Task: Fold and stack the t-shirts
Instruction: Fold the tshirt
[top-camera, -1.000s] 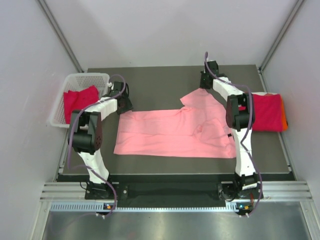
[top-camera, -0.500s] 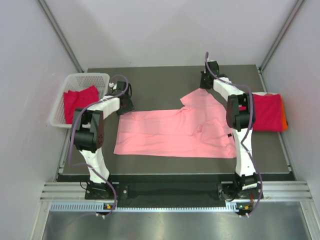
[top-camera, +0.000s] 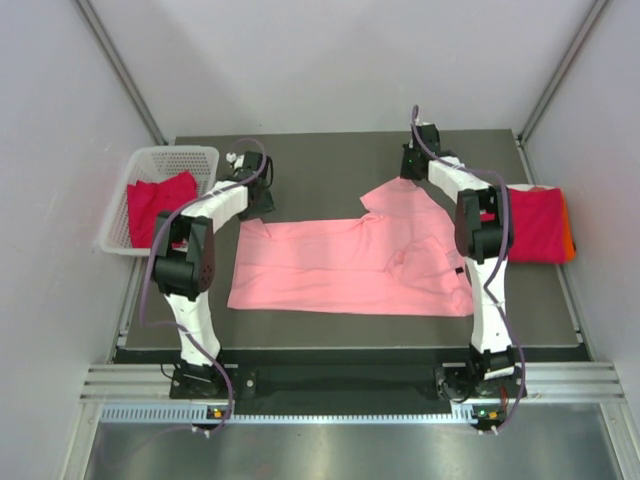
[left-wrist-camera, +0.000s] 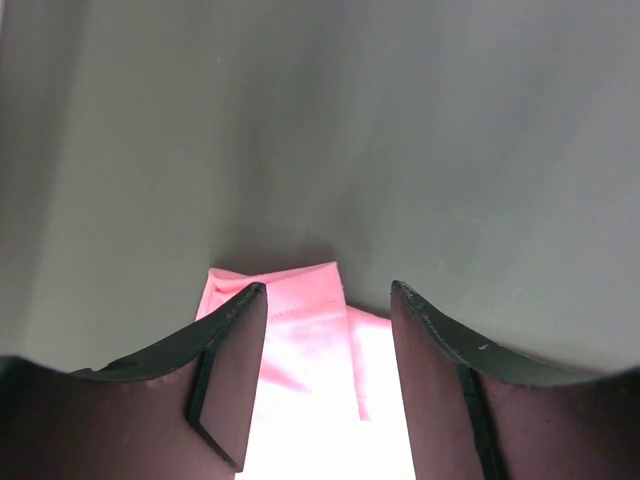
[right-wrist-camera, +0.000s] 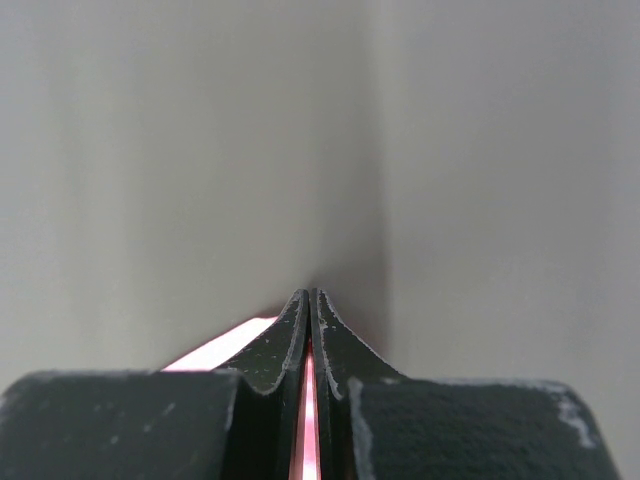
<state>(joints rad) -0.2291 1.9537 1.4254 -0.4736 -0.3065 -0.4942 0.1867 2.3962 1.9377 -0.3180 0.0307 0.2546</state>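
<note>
Left jaws have swung farther back, released; right jaws clench the pink t-shirt (top-camera: 340, 268).

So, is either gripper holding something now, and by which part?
The right gripper pinches the salmon-pink cloth t-shirt at its far right corner. The left gripper is open, holding nothing.
</note>
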